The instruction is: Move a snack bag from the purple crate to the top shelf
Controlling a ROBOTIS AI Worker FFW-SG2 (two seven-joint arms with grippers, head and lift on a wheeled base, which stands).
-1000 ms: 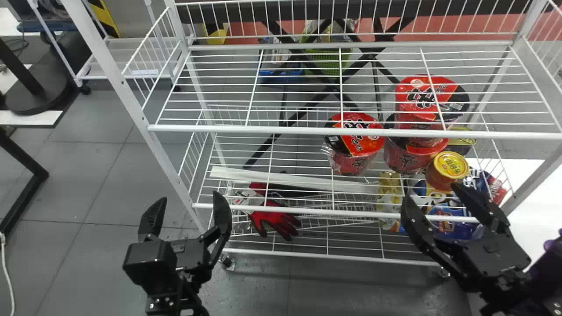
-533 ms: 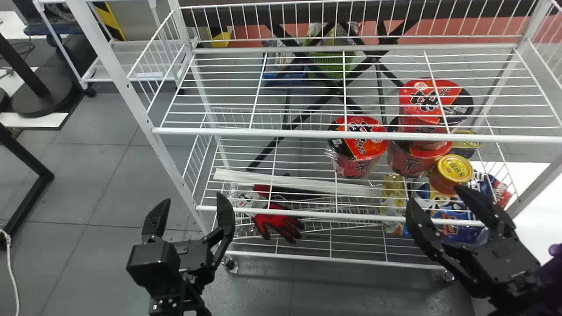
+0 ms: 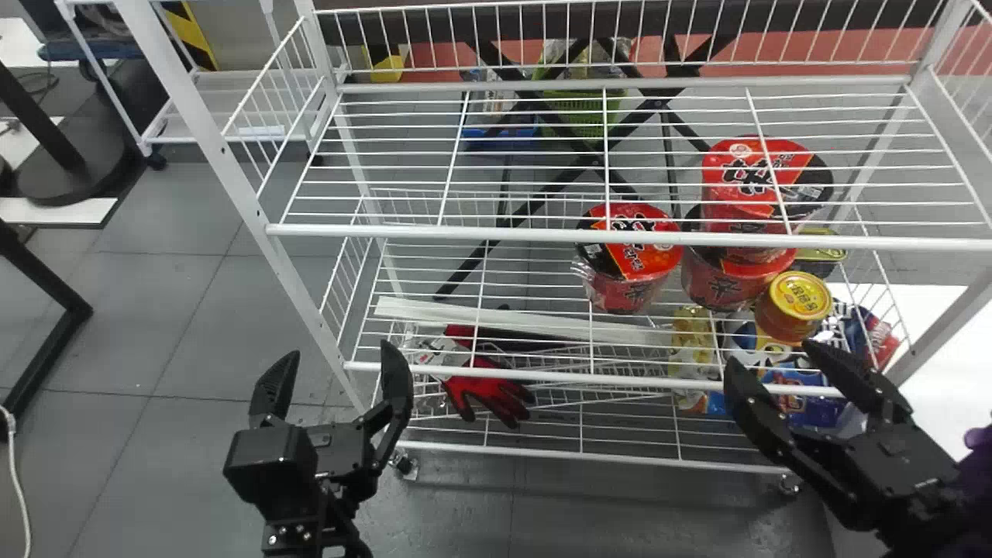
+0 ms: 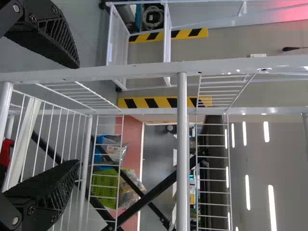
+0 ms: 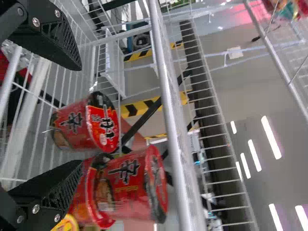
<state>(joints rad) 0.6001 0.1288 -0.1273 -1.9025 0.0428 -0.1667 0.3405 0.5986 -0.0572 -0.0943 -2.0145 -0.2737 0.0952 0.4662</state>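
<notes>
My L gripper (image 3: 339, 355) hangs just in front of the rack's L end, released, fingers spread wide. My R gripper (image 3: 771, 356) is at the R end, by the front rail, also released, fingers apart; L wrist & R wrist cams agree. Purple item (image 3: 978, 473) at R edge nr my R arm; can't tell if it's the crate.

Rack (image 3: 542, 232) is white wire. Low down, seen thru wires: red glove (image 3: 492, 391) on L, yellow pkg (image 3: 692, 341) & blue pkg (image 3: 814, 404) on R. Can't tell if either is the task's snack bag. R wrist cam also has a blurred multicol. item (image 5: 288, 8) by wire mesh; ID unclear.

Yellow-lid tub (image 3: 800, 298) sits in front of the stacked noodle cups (image 3: 756, 182), one atop the other; single cup (image 3: 632, 260) stands just L of them. White strip (image 3: 496, 318) lies L of cups. Farther back: green basket (image 3: 585, 108), then yellow/blk tape (image 4: 163, 102).
</notes>
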